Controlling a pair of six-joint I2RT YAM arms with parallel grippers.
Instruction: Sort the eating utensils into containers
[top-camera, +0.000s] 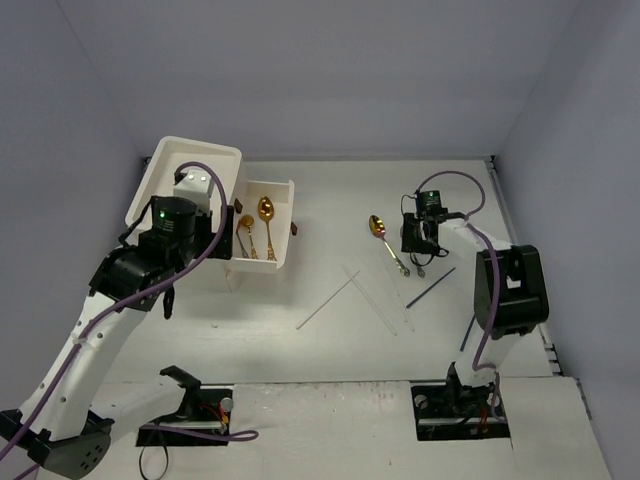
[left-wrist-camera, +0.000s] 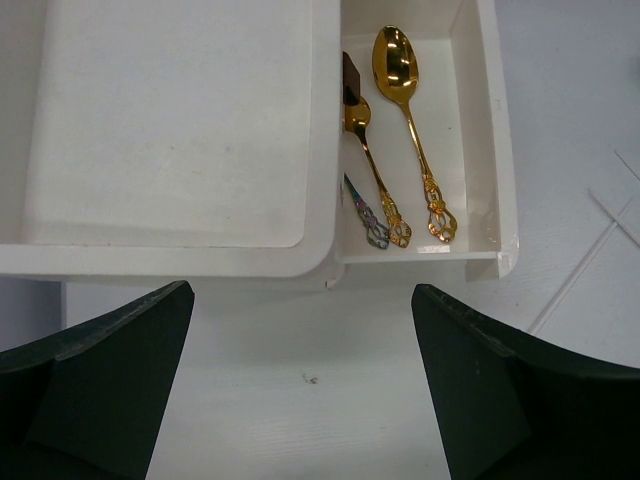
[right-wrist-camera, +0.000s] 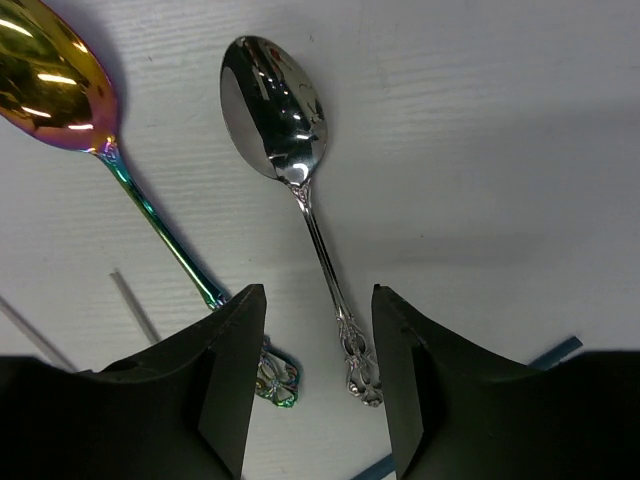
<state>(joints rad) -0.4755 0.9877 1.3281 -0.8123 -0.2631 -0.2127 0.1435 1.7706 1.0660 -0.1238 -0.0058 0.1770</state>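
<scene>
A silver spoon (right-wrist-camera: 275, 110) lies on the table, its handle between the fingers of my right gripper (right-wrist-camera: 318, 380), which is open, with a gap on each side of the handle. A gold, rainbow-tinted spoon (right-wrist-camera: 55, 80) lies just to its left (top-camera: 380, 228). The white cabinet (left-wrist-camera: 150, 120) stands at the left with one drawer (left-wrist-camera: 482, 150) pulled out. Two gold spoons (left-wrist-camera: 405, 110) and a third ornate handle lie in it. My left gripper (left-wrist-camera: 300, 380) hangs open over bare table in front of the cabinet. Clear chopsticks (top-camera: 328, 300) and a dark blue chopstick (top-camera: 431, 287) lie mid-table.
A second clear chopstick (top-camera: 380, 305) crosses near the first. Another dark stick (top-camera: 466, 335) lies beside the right arm's elbow. Grey walls close in the table on three sides. The arm bases and cables sit at the near edge.
</scene>
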